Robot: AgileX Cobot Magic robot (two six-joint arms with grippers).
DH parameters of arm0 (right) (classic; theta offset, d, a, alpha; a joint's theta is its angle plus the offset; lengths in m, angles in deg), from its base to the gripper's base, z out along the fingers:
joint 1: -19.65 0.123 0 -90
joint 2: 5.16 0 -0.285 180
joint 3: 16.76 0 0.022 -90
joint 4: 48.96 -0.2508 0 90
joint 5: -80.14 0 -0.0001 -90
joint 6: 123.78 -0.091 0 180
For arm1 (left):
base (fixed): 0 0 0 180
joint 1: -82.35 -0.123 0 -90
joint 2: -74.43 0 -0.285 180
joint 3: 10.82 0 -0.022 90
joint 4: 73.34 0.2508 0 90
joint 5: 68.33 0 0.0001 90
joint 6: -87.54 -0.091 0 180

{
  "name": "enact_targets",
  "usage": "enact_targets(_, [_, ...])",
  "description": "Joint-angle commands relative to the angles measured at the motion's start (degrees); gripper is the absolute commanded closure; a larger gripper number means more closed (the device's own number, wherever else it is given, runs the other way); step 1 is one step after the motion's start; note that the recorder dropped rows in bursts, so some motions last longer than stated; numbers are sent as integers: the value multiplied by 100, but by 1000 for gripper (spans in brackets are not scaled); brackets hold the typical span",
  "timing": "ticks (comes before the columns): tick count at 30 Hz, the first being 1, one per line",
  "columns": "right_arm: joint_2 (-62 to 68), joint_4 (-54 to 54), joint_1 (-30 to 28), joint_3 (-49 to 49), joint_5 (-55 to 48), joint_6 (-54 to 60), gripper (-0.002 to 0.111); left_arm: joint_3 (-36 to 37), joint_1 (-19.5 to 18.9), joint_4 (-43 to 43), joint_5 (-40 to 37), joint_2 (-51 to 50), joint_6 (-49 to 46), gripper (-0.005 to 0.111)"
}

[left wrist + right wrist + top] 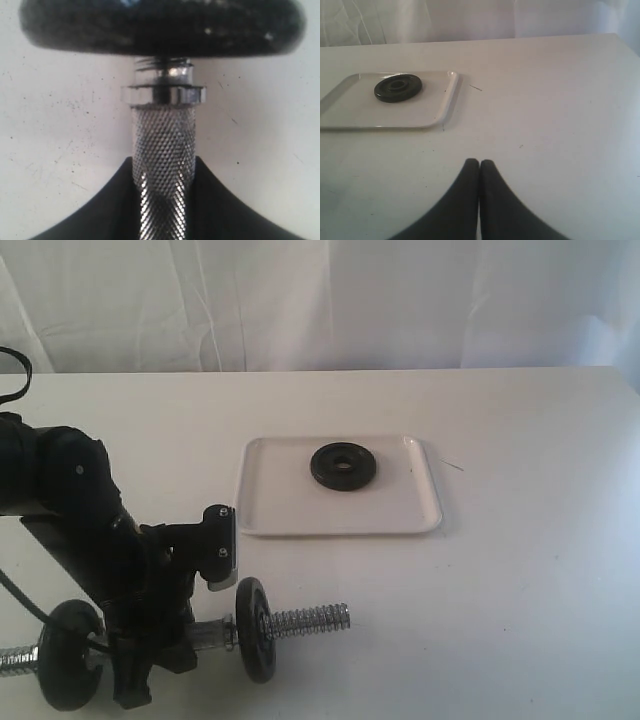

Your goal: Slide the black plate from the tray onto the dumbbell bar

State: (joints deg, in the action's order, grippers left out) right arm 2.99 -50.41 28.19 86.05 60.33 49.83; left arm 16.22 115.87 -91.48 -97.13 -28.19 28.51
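One black plate [344, 466] [398, 88] lies flat in the white tray [400, 515] [380, 120]. The chrome dumbbell bar [305, 620] lies near the front left of the table, its threaded end pointing right. Two more black discs sit on it, one [253, 629] right of my left gripper and one [70, 655] at the far left. My left gripper [200, 635] [164, 165] is shut on the bar's knurled middle [164, 145]. My right gripper [479, 163] is shut on nothing, high over bare table; it does not show in the exterior view.
A white table [540, 570] with a white cloth backdrop behind. The left arm [70, 500] rises at the left edge. A thin dark scrap [455, 466] lies on the table just right of the tray.
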Motion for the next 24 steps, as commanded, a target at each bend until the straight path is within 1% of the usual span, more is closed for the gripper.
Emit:
enact_targets(1, [-36, -7, 11, -3, 22, 11, 108, 4, 42, -93, -157, 23, 32, 107])
enact_targets(7, [-36, -7, 11, -3, 22, 11, 108, -186, 42, -108, -512, 187, 32, 107])
enact_targets(18, [-36, -7, 11, -3, 22, 11, 108, -257, 42, -108, -653, 618, 32, 107])
enact_targets(24, [-36, -7, 11, -3, 22, 11, 108, -257, 42, -111, -653, 905, 399, 107])
